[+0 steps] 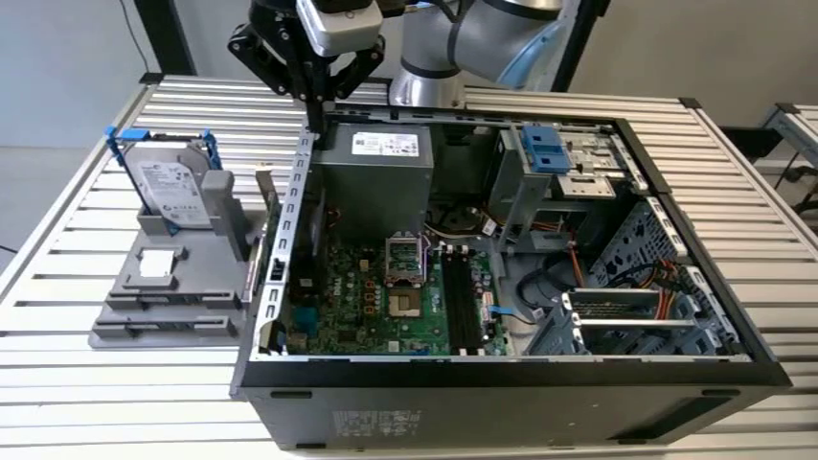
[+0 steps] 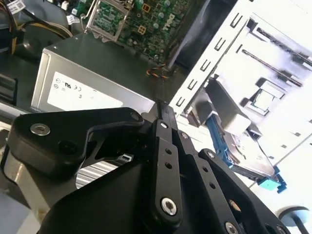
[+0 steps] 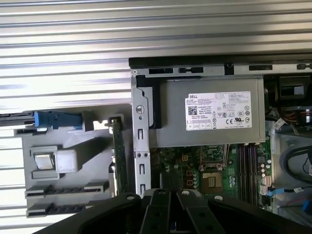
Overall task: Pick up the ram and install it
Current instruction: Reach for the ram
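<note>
Ribbed aluminium slats form the table (image 1: 128, 383), pale and glossy. On it lies an open computer case (image 1: 511, 393) of dark sheet metal with a perforated side wall. Inside are a boxy grey power supply (image 1: 371, 182) with a white label, a green motherboard (image 1: 371, 297) and long black memory slots (image 1: 463, 297). To the exterior view's left of the case sits a matte grey moulded holder (image 1: 160, 287) with stepped ledges. It carries an upright silver hard drive (image 1: 172, 187) in a blue frame.

The gripper (image 1: 316, 115) is black, built of jointed links with round pivot screws. It hangs point-down over the far end of the case's side wall, beside the power supply. In the second wrist view its fingers (image 2: 163, 114) taper to a single narrow tip, drawn together.

The ram (image 3: 117, 156) stands on its long edge in the grey holder, just outside the case's side wall and parallel to it, with the hard drive on its other side. It lies apart from the gripper, below it and farther along the wall toward the front of the case. In the first wrist view it is a long, very thin green strip seen edge-on. Its chips cannot be made out from that angle.
</note>
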`<state>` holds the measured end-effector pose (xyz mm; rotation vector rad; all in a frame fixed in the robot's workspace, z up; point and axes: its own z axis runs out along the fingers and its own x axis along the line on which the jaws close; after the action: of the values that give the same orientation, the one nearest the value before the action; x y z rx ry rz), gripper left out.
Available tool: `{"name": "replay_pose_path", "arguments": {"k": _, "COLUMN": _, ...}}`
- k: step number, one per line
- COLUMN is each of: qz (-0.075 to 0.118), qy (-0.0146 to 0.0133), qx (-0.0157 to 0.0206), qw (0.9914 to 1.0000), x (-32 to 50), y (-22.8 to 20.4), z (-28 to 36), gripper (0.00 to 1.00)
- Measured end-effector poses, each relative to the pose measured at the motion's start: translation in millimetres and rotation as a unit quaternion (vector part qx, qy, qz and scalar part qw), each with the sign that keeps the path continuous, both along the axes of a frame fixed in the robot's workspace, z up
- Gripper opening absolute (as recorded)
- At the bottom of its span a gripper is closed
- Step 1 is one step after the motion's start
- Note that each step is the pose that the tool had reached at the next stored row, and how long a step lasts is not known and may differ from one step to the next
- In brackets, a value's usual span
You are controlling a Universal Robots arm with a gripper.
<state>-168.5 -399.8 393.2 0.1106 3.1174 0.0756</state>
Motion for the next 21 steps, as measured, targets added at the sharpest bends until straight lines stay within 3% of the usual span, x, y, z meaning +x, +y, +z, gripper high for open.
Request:
{"name": "replay_pose_path", "arguments": {"k": 7, "qz": 0.0, "qy": 0.0, "qx": 0.0, "qw": 1.0, "x": -16.0, "y": 0.0, "z": 0.1, "gripper": 0.0}}
{"name": "replay_pose_path", "arguments": {"k": 21, "qz": 0.0, "qy": 0.0, "qx": 0.0, "qw": 1.0, "x": -56.6, "y": -0.1, "z": 0.1, "gripper": 0.0}}
